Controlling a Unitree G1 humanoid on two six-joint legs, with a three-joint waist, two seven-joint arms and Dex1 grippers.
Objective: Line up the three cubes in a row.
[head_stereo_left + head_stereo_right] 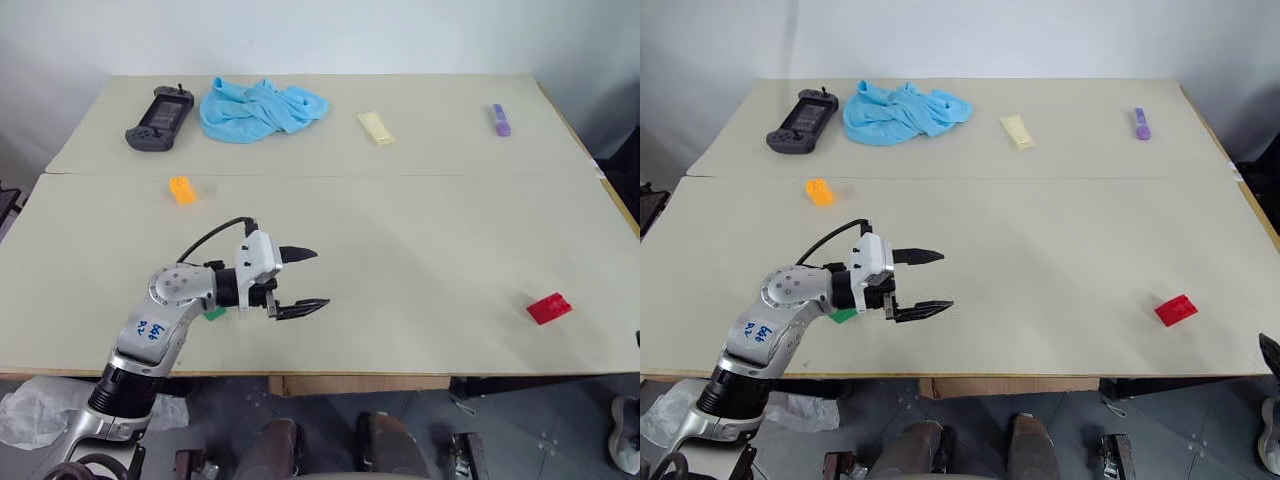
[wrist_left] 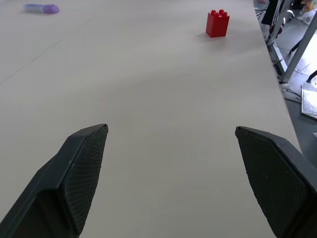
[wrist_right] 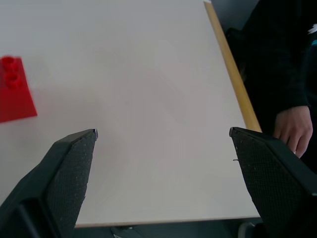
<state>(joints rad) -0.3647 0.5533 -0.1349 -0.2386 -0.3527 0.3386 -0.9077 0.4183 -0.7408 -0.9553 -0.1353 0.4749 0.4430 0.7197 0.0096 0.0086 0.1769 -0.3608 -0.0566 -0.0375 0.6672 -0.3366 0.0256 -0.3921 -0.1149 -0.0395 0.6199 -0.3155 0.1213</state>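
Left gripper (image 1: 302, 282) wide open, empty, above table's (image 1: 420, 260) near-left edge. Cubes scattered — orange cube (image 1: 182, 189) far-left, red cube (image 1: 549, 307) near-right, green cube (image 1: 214, 313) under the wrist — risk of nudging it unseen.

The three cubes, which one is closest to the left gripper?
The green cube, half hidden beneath the left gripper; orange cube and red cube lie farther.

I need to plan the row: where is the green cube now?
The green cube sits near the table's front left edge, mostly hidden under the left gripper.
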